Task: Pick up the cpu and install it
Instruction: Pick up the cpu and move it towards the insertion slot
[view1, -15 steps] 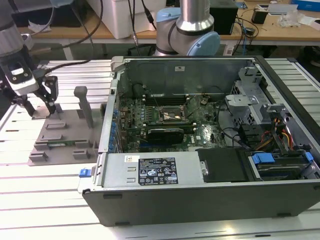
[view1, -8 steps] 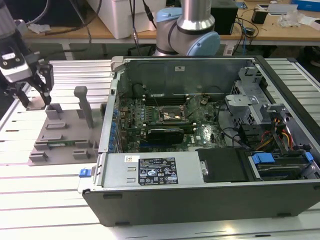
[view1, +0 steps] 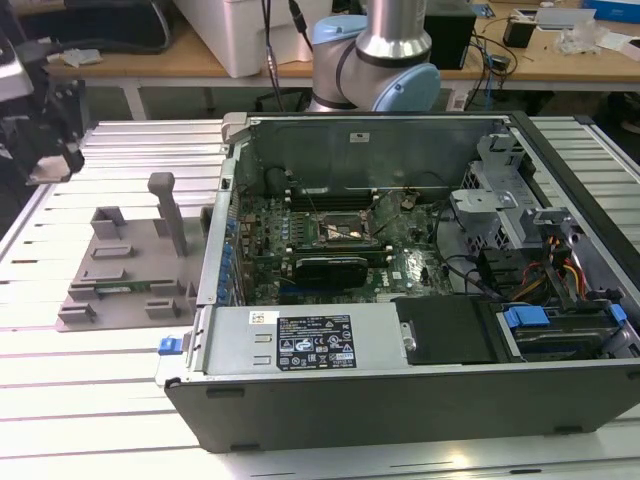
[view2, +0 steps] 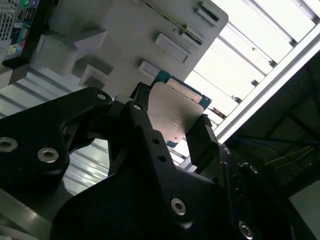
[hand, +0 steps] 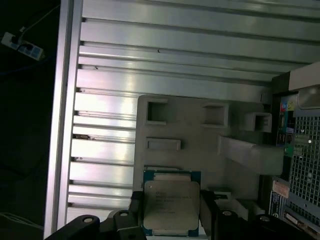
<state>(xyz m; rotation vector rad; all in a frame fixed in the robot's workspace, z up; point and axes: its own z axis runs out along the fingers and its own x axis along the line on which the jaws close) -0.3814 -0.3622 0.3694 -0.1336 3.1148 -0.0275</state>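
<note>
Jaws clamp opposite edges of cpu (hand: 171, 205); grey tray (hand: 195, 135) beneath.

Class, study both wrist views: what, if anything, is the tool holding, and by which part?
The tool holds the cpu. Its fingers clamp two opposite side edges and do not cover the metal top.

CPU (hand: 171, 202) held in the hand (hand: 171, 212), clear of the surface.
I'm seeing a small flat square chip in both wrist views, silvery-grey metal lid with a blue-green rim. It's pinched by two opposite edges between the black fingers (view2: 200, 137), lid towards the cameras, hanging above the grey tray (hand: 200, 130).
</note>
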